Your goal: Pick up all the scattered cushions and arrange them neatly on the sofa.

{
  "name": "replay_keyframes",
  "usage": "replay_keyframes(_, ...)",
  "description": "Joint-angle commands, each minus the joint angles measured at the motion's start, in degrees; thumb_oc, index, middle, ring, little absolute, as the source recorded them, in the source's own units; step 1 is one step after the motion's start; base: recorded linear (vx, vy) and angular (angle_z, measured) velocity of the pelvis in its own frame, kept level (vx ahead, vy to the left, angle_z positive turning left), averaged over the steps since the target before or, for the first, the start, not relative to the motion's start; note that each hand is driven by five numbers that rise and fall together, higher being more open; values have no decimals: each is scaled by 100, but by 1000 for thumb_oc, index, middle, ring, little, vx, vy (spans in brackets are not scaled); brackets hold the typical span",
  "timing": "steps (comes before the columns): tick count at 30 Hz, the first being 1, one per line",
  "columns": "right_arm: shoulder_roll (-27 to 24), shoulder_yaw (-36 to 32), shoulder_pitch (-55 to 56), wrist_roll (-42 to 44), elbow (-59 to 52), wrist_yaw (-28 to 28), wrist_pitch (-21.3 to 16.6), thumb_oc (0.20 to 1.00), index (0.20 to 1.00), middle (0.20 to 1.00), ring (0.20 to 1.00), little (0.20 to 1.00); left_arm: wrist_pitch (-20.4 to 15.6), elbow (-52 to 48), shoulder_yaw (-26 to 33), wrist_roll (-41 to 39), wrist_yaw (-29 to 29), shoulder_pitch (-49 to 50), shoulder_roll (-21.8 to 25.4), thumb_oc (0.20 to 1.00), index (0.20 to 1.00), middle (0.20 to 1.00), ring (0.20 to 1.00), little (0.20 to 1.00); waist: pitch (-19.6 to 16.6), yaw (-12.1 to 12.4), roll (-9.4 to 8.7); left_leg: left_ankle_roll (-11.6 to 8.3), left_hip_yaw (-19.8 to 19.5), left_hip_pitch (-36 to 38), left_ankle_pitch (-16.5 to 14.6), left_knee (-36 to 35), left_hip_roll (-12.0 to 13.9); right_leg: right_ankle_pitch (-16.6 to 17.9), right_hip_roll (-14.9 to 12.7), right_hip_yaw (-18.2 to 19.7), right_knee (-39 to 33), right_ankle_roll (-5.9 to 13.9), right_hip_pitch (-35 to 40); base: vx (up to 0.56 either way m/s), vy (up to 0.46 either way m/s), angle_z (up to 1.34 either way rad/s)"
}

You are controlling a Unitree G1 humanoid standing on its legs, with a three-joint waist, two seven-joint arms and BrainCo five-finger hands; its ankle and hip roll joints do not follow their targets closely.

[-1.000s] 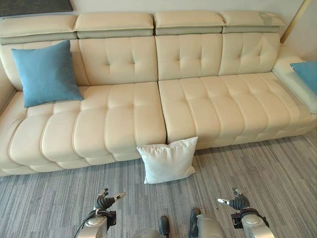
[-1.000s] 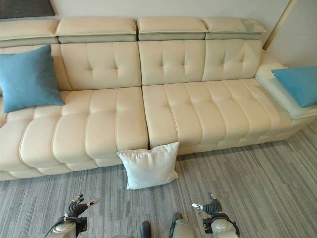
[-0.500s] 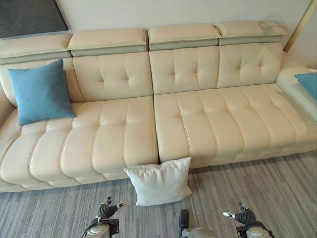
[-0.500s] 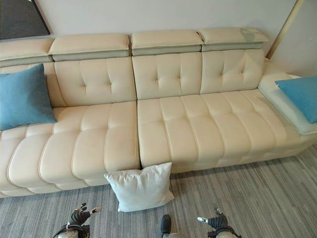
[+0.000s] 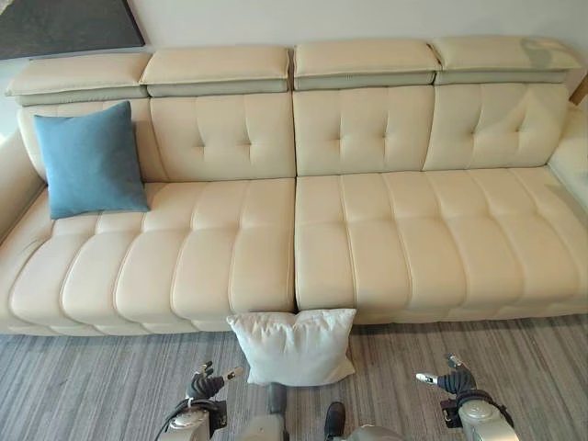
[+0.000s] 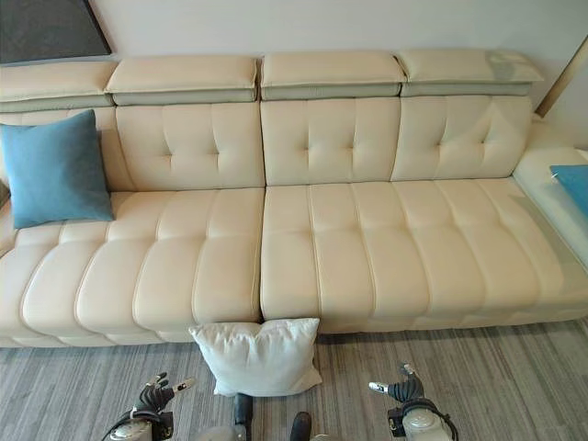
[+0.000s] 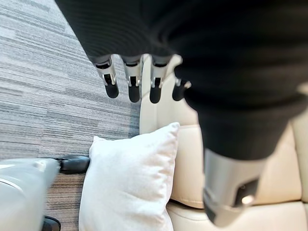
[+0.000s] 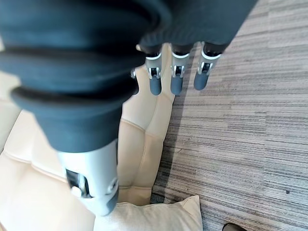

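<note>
A white cushion leans upright on the carpet against the front of the cream sofa, at the seam between its two seats. A blue cushion stands against the sofa's backrest at the far left. Another blue cushion lies on the sofa's right end, mostly cut off. My left hand hovers low over the carpet just left of the white cushion, fingers relaxed and holding nothing. My right hand hangs to the cushion's right, fingers straight and empty.
Grey striped carpet covers the floor in front of the sofa. A dark panel hangs on the wall at the upper left. The wide seats between the blue cushions are bare.
The camera has shifted, so the sofa sits more centred and the right blue cushion slid toward the edge. The white cushion lies nearer between my hands. Both hands keep the same pose.
</note>
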Motion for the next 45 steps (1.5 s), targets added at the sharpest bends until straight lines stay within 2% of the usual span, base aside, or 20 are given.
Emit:
replay_keyframes(1, -28, 2, -17, -90, -129, -8, -56, 1000, 1000, 1000, 1000, 1000, -148, -28, -194, 149, 54, -52, 247, 1000, 1000, 1000, 1000, 1000, -223, 47, -10, 43, 199, 234, -343, 15, -227, -648, -551, 264, 155, 604, 321, 177, 262, -19)
replay_keyframes(3, 25, 59, -52, -146, -70, -10, -37, 1000, 1000, 1000, 1000, 1000, -130, -9, -187, 115, 80, -71, 275, 1000, 1000, 1000, 1000, 1000, -209, 71, -27, 146, 259, 348, -476, 15, -272, -705, -639, 332, 486, 687, 238, 142, 270, -20)
replay_keyframes(6, 113, 124, -80, -164, -117, 41, -33, 1000, 1000, 1000, 1000, 1000, -89, -45, -149, 96, 108, -77, 329, 1000, 1000, 1000, 1000, 1000, -86, 89, -24, 296, 346, 474, -623, 15, -298, -670, -752, 437, 1619, 832, -304, 44, 212, -9)
replay_keyframes(7, 113, 124, -82, -164, -117, 41, -33, 1000, 1000, 1000, 1000, 1000, -88, -44, -148, 96, 108, -78, 329, 1000, 1000, 1000, 1000, 1000, -92, 99, -28, 298, 357, 466, -623, 15, -302, -687, -760, 451, 1660, 834, -335, -32, 192, -10)
replay_keyframes(8, 133, 149, -139, -184, -153, 52, -34, 1000, 1000, 1000, 1000, 1000, -105, 20, -97, 92, 132, -95, 375, 1000, 1000, 1000, 1000, 1000, 55, 97, -18, 387, 442, 523, -662, 15, -325, -389, -873, 489, 2389, 955, -759, -40, 172, -23)
replay_keyframes(10, 175, 176, -146, -222, -190, 47, -27, 1000, 1000, 1000, 1000, 1000, -116, 8, -67, 77, 135, -92, 397, 1000, 1000, 1000, 1000, 1000, 111, 82, 10, 385, 466, 553, -710, 15, -315, -385, -856, 593, 2675, 952, -1043, 0, 134, -25)
replay_keyframes(11, 184, 190, -148, -235, -175, 50, -25, 1000, 1000, 1000, 1000, 1000, -131, -9, -64, 80, 128, -84, 408, 1000, 1000, 1000, 1000, 1000, 114, 84, 17, 372, 463, 566, -714, 15, -306, -440, -797, 629, 2525, 919, -1111, 60, 20, -5)
replay_keyframes(12, 182, 183, -160, -220, -140, 43, -18, 1000, 1000, 1000, 1000, 1000, -143, 42, -28, 31, 116, -109, 388, 1000, 1000, 1000, 1000, 1000, 105, 117, 28, 336, 469, 565, -719, 15, -278, -443, -721, 600, 2055, 879, -1089, 65, -16, -1)
replay_keyframes(14, 181, 191, -190, -189, -103, 26, -9, 1000, 1000, 1000, 1000, 1000, -156, 75, -6, -9, 114, -136, 393, 1000, 1000, 1000, 1000, 1000, 106, 143, -6, 296, 487, 548, -693, 15, -287, -267, -700, 554, 1149, 861, -1001, 54, -69, -7)
replay_keyframes(17, 209, 268, -183, -227, -43, 18, -3, 1000, 1000, 1000, 1000, 1000, -160, 253, 88, -181, 145, -120, 314, 1000, 1000, 1000, 1000, 1000, 28, 152, -73, 239, 469, 561, -686, 15, -257, -156, -631, 631, 460, 857, -734, 111, -114, 0)
replay_keyframes(23, 241, 313, -145, -113, 110, -17, -40, 1000, 1000, 1000, 1000, 1000, -148, 697, 6, -229, 140, -179, 146, 1000, 1000, 1000, 1000, 1000, -79, 112, -61, 179, 375, 611, -709, 15, -245, -179, -577, 447, 67, 784, -299, 122, -89, 14)
replay_keyframes(31, 317, 481, -527, 91, 1289, -150, -68, 1000, 1000, 1000, 1000, 1000, -166, 1930, -140, -74, 266, -624, 19, 1000, 1000, 1000, 1000, 1000, 2, 70, -26, 123, 222, 507, -714, 15, -211, -305, -560, 261, 5, 723, -227, 66, -34, 15)
replay_keyframes(33, 296, 481, -773, 214, 1574, -235, -102, 1000, 1000, 1000, 1000, 1000, -194, 2218, -158, -104, 346, -828, 36, 1000, 1000, 1000, 1000, 1000, 137, 79, -10, 136, 175, 314, -669, 15, -207, -306, -565, 248, 48, 704, -408, -81, -8, 14)
replay_keyframes(35, 238, 365, -1313, 599, 1945, -441, -206, 1000, 1000, 1000, 1000, 1000, -329, 2482, -199, -320, 476, -1264, 105, 1000, 1000, 1000, 1000, 1000, 496, 112, 51, 184, 140, -203, -453, 15, -213, -333, -601, 288, 435, 645, -1116, -220, 9, 12)
replay_keyframes(36, 223, 294, -1480, 787, 2023, -521, -245, 1000, 1000, 1000, 1000, 1000, -378, 2488, -206, -404, 533, -1411, 153, 1000, 1000, 1000, 1000, 1000, 634, 116, 57, 204, 113, -511, -474, 229, -221, -335, -632, 308, 608, 619, -1395, -314, 19, 12)
replay_keyframes(37, 207, 182, -1831, 1139, 2172, -688, -349, 1000, 1000, 1000, 1000, 1000, -485, 2569, -189, -614, 649, -1714, 253, 1000, 1000, 1000, 1000, 1000, 773, 120, 60, 235, 72, -1363, -558, 787, -265, -343, -695, 361, 1068, 568, -2168, -287, 3, 15)
replay_keyframes(39, 77, 329, -2237, 1081, 2232, -846, -423, 1000, 1000, 1000, 1000, 1000, -570, 2630, -250, -726, 762, -2071, 409, 1000, 1000, 1000, 1000, 1000, 884, 129, 50, 251, 47, -2036, -623, 1193, -276, -338, -720, 374, 1371, 533, -2777, -166, -4, 18)
replay_keyframes(42, 1, 407, -2561, 1111, 2276, -931, -443, 1000, 1000, 1000, 1000, 1000, -593, 2737, -341, -726, 859, -2420, 504, 1000, 1000, 1000, 1000, 1000, 905, 116, 49, 258, 34, -2552, -639, 1412, -273, -344, -742, 400, 1550, 515, -3270, -55, 26, 5)
replay_keyframes(44, -132, 553, -3165, 1137, 2237, -1166, -551, 1000, 1000, 1000, 1000, 1000, -647, 2830, -544, -667, 1044, -3039, 737, 1000, 1000, 1000, 1000, 1000, 1159, 82, 49, 246, 38, -3279, -667, 1740, -249, -387, -796, 420, 1940, 509, -4034, -74, 41, -3)
replay_keyframes(45, -132, 553, -3171, 1138, 2241, -1165, -553, 1000, 1000, 1000, 1000, 1000, -647, 2832, -543, -667, 1043, -3044, 738, 1000, 1000, 1000, 1000, 1000, 1148, 82, 48, 247, 38, -3302, -671, 1753, -249, -391, -797, 422, 1953, 508, -4056, -62, 26, 1)
